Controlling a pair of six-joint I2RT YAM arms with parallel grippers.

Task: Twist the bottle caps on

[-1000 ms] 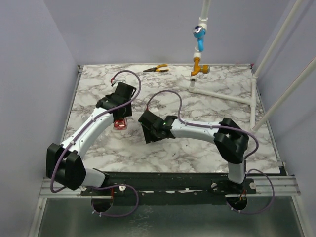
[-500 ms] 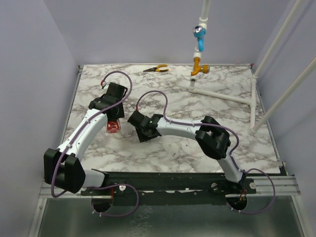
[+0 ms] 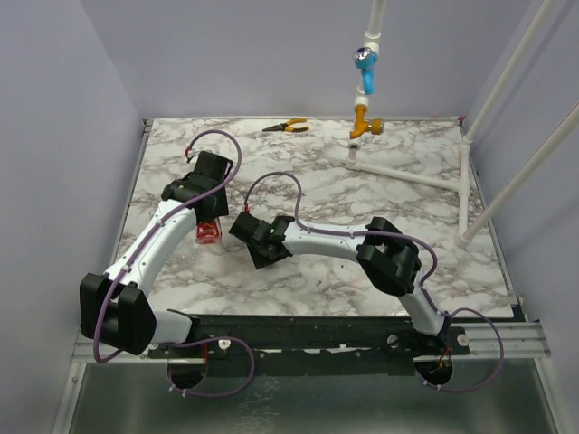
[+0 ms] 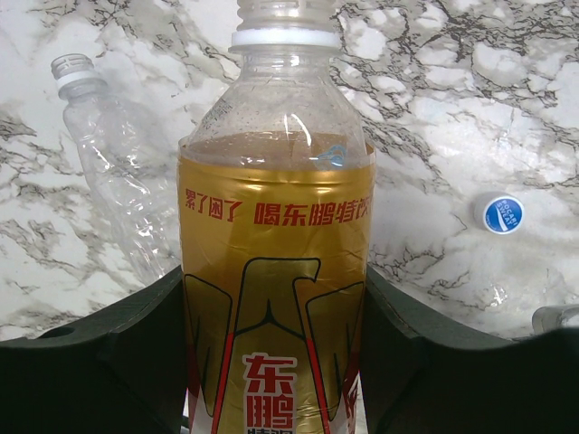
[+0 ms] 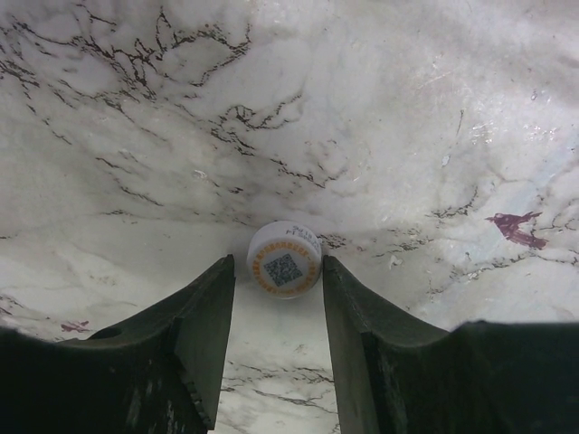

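Grips the bottle by its labelled body with the left end effector, fingers closed against both sides; neck uncapped, amber liquid inside. Right of the bottle on the bench, a blue cap; left of it, an empty bottle lying down. Just right of the bottle, right end effector parted, white cap between its fingertips, unclamped.

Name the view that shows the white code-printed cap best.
Right wrist: the white cap lies sharp and close, printed code visible, at the tips of the right claw. The top view hides it under that claw; the left wrist misses it.
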